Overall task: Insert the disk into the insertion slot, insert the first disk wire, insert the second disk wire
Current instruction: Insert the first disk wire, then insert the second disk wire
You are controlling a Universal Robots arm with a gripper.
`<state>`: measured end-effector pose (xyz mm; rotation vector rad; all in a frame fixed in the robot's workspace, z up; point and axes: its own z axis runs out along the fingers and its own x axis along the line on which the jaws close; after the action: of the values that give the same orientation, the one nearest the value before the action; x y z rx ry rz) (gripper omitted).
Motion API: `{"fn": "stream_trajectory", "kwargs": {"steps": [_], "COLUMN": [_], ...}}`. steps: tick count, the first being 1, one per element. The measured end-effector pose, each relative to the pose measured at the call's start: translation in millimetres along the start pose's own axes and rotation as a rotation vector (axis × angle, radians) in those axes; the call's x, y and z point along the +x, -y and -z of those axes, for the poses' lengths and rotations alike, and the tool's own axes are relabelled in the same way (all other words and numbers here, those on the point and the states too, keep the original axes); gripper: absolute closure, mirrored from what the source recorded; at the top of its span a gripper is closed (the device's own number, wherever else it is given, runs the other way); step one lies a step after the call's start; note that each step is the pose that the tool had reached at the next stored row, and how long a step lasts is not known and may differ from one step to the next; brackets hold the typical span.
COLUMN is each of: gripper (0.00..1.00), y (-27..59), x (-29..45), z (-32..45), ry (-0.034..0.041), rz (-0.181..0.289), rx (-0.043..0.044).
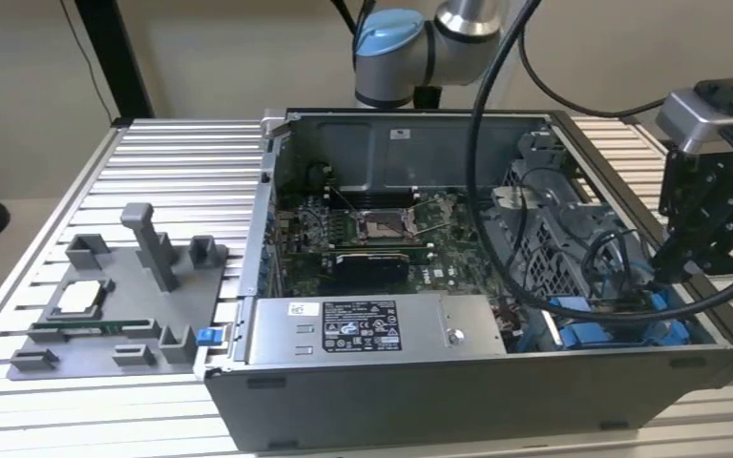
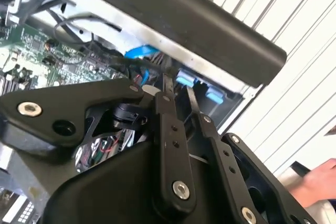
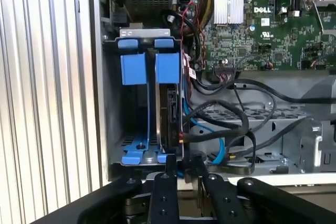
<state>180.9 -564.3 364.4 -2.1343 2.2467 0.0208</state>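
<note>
Your disk (image 3: 170,114) looks seated in the insertion slot (image 1: 602,334), at four o'clock in the case (image 1: 469,382). Wiring likely needs fine alignment, and you cannot tell whether the gripper (image 3: 184,162) holds anything.

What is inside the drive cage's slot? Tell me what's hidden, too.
In the first wrist view the insertion slot holds the disk, edge-on among blue carrier parts, with black cables beside it. Its label and connectors are covered, so cannot be seen.

A ribbed silver tabletop (image 1: 176,162) is spanning the exterior view from left to right. An open grey computer case (image 1: 469,396) is sitting on it at centre and right. A grey moulded parts holder (image 1: 125,315) is lying just beside the case at lower left.
</note>
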Motion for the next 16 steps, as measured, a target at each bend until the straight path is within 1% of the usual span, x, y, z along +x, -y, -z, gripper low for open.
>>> {"fn": "stream_trajectory", "kwargs": {"steps": [1,2,4,5,6,8,9,10,11,12,13,14,16], "gripper": [1.00,0.00,0.00,0.00,0.00,0.00,0.00,0.00,0.00,0.00,0.00,0.00,0.00], "y": [1.0,2.1,5.7,7.6,9.5,13.2,14.1,15.0,16.4,18.3,20.7,22.3,24.6], "x": [-0.1,-0.3,-0.8,-1.4,-2.2,-3.0,-3.1,-3.2,-3.2,-3.3,-3.4,-3.4,-3.5], "z": [1.0,1.6,1.9,1.9,1.8,1.2,1.0,1.0,0.7,0.3,-0.5,-1.5,-4.0], "ry": [-0.0002,-0.0001,-0.0002,-0.0005,-0.0009,-0.0018,-0.0025,-0.0035,-0.0042,-0.0047,-0.0052,-0.0050,-0.0049], "rz": [0.000,0.000,0.000,0.000,-0.001,-0.002,-0.002,-0.003,-0.003,-0.004,-0.004,-0.004,-0.004], "rx": [-0.0006,-0.0018,-0.0070,-0.0112,-0.0181,-0.0375,-0.0513,-0.0680,-0.0827,-0.0926,-0.0995,-0.1026,-0.1061]}}
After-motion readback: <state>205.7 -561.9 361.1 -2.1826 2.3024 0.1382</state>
